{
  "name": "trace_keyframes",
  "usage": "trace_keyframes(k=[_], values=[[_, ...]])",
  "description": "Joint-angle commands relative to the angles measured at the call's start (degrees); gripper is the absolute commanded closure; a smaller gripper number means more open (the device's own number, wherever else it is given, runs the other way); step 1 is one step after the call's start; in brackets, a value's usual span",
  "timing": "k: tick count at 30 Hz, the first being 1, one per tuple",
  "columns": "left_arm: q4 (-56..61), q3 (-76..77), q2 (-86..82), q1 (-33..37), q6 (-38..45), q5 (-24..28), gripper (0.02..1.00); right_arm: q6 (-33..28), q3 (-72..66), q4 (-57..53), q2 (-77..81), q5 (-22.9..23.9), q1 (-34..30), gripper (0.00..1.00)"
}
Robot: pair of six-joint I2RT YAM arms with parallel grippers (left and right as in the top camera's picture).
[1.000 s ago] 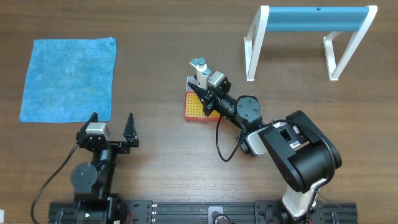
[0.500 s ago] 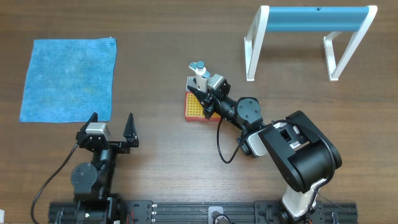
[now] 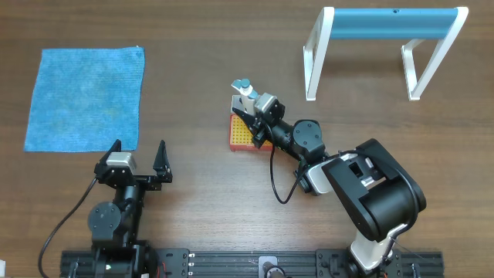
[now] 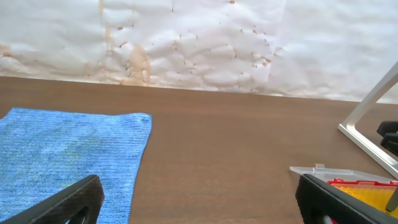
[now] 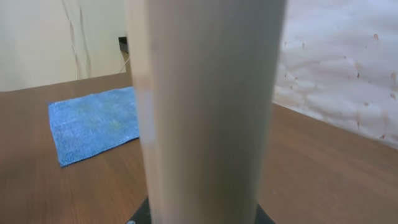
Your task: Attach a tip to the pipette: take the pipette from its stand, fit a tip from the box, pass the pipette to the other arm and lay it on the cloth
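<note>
**Holding the pipette over the tip box**

From above, my right gripper [image 3: 251, 108] is clamping the pipette [image 3: 245, 87] upright over the orange tip box [image 3: 241, 137] at mid-table. That spot is well apart from the blue cloth [image 3: 85, 99] and the white stand [image 3: 386, 25]. My left gripper [image 3: 140, 153] is sitting near its base, fingers spread wide, holding nothing.

From my left wrist, those spread fingers are framing the cloth and a corner of the tip box.

From my right wrist, the pipette's pale barrel is standing just before the camera, with the cloth beyond it.

I am judging the pipette light, rigid and smooth, so it may twist if pressed off-axis. The mid-barrel seems the safest hold. Any fitted tip would be thin and fragile.
</note>
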Motion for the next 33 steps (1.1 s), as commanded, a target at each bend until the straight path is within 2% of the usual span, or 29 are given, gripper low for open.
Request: trace_keyframes(k=[1, 7, 11, 12, 13, 17, 19, 21, 22, 23, 24, 26, 30, 33], values=[[-0.4, -0.1, -0.3, -0.2, 0.5, -0.6, 0.02, -2.5, -3.1, -2.3, 1.2, -0.3, 0.6, 0.921], [-0.4, -0.1, -0.3, -0.2, 0.5, -0.6, 0.023, -2.5, -3.5, -1.9, 1.4, -0.3, 0.6, 0.921], [-0.4, -0.1, -0.3, -0.2, 0.5, -0.6, 0.023, -2.0, -2.3, 3.8, -0.8, -0.3, 0.6, 0.921], [-0.4, -0.1, -0.3, -0.2, 0.5, -0.6, 0.023, -1.9, -1.8, 3.5, -2.1, -0.4, 0.5, 0.921], [-0.4, -0.1, -0.3, -0.2, 0.5, -0.6, 0.023, -1.8, -0.7, 2.3, -6.1, -2.9, 0.1, 0.917], [-0.4, -0.1, -0.3, -0.2, 0.5, -0.6, 0.023, -1.9, 0.2, -4.3, -16.0, -3.5, -0.7, 0.921], [-0.4, -0.1, -0.3, -0.2, 0.5, -0.6, 0.023, -1.9, 2.2, -14.4, -23.6, -8.5, -1.2, 0.921], [-0.4, -0.1, -0.3, -0.2, 0.5, -0.6, 0.023, -1.9, 8.0, -34.0, -30.8, -15.0, -1.9, 0.921], [-0.4, -0.1, -0.3, -0.2, 0.5, -0.6, 0.023, -1.9, 11.6, -45.0, -33.6, -16.0, -2.1, 0.921], [-0.4, -0.1, -0.3, -0.2, 0.5, -0.6, 0.023, -1.9, 17.9, -61.4, -36.9, -15.9, -2.1, 0.923], [-0.4, -0.1, -0.3, -0.2, 0.5, -0.6, 0.023, -1.9, 21.2, -69.2, -38.0, -15.9, -2.1, 0.921], [-0.4, -0.1, -0.3, -0.2, 0.5, -0.6, 0.023, -1.7, 21.9, -72.4, -38.9, -16.9, -1.8, 0.917], [-0.4, -0.1, -0.3, -0.2, 0.5, -0.6, 0.02, 6.1, 21.9, -78.3, -38.8, -17.3, -1.7, 0.921], [-0.4, -0.1, -0.3, -0.2, 0.5, -0.6, 0.023, 19.0, 21.9, -81.0, -38.8, -18.3, -1.7, 0.921]])
